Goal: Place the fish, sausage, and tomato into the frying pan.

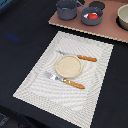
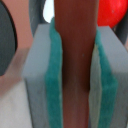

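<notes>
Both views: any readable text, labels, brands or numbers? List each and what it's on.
None readable in either view.
Frying pan, pot, plate and placemat: no markings visible.
Wrist view: tool pads closed on the sausage, tomato behind; all plain.

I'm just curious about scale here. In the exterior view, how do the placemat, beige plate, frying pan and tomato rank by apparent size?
1. Placemat
2. Beige plate
3. Frying pan, though it seems to sit farther from the camera, so plate versus pan is unsure
4. Tomato, inside the pan
</notes>
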